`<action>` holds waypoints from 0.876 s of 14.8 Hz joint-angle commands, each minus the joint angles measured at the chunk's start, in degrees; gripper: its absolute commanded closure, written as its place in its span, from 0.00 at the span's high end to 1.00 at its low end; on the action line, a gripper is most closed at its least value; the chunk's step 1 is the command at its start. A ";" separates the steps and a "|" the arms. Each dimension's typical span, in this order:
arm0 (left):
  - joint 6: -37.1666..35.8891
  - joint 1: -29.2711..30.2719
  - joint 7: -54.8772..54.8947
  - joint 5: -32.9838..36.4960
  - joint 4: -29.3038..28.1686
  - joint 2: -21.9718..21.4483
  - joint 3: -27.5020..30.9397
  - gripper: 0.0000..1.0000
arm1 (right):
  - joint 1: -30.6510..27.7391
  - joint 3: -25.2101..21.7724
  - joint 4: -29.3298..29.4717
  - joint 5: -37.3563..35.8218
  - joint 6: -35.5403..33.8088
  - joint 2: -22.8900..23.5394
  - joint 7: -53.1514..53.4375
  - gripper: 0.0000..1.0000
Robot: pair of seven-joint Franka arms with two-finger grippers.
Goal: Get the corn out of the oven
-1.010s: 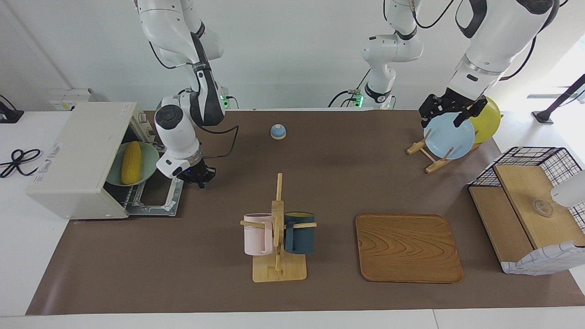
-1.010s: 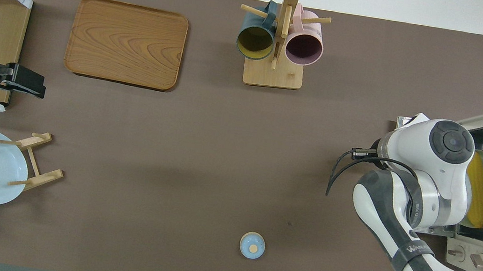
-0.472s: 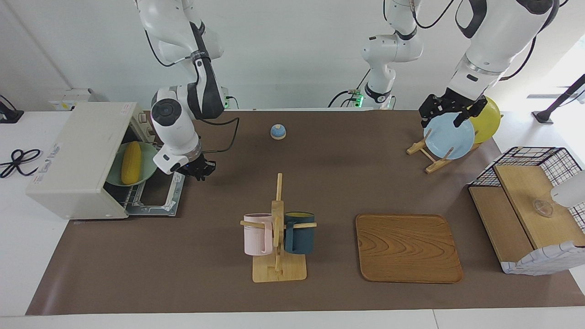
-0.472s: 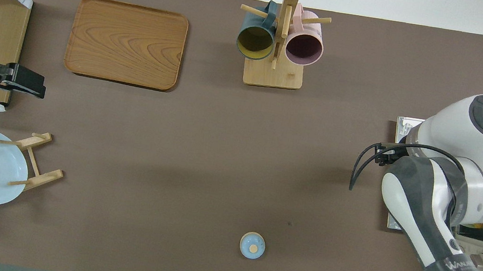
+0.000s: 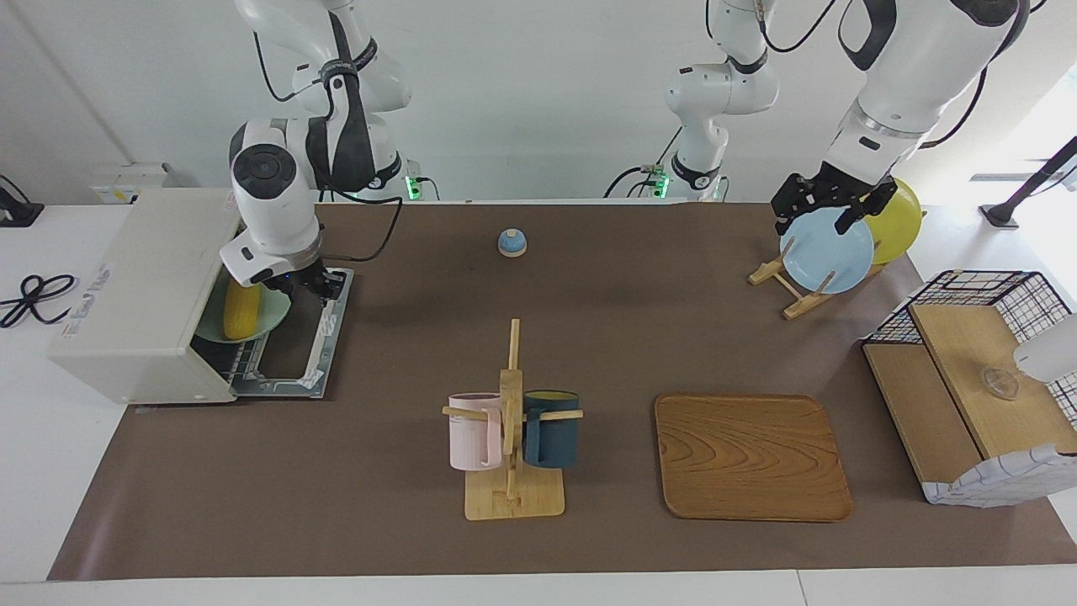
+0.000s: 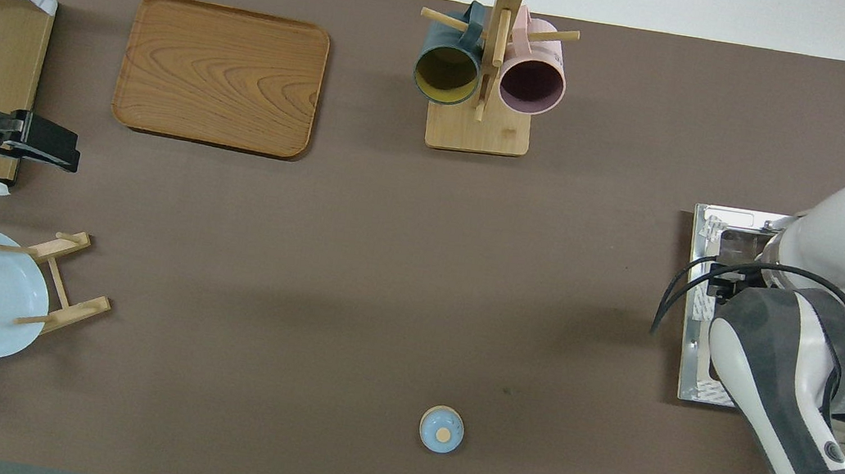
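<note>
Oven (image 5: 139,295) at the right arm's end of the table (image 5: 538,539), door (image 5: 315,332) dropped flat and open toward the middle of the table. Inside, on the wire rack, a pale green plate (image 5: 273,316) with the corn (image 5: 238,310) lying on it. Corn's long axis running nearer-to-farther from the robots, parallel to the oven's mouth; one tapered end toward the robots, hidden under the right arm's wrist, the other pointing away from them, rounded tip visible. Hidden in the overhead view by the right arm.

Right tool (image 5: 315,284) hanging over the open door, just beside the plate's rim, apart from the corn; fingers too dark and foreshortened, cannot tell whether apart or together. Nothing seen held.

Left tool (image 5: 829,206) waiting high over the table at the left arm's end, between the plate rack and the wooden shelf, fingers spread apart, empty.
</note>
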 commanded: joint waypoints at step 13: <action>0.45 0.85 0.09 -0.27 -1.06 -0.71 -0.58 1.00 | -5.03 0.58 -10.47 -0.85 8.56 -4.14 0.64 0.59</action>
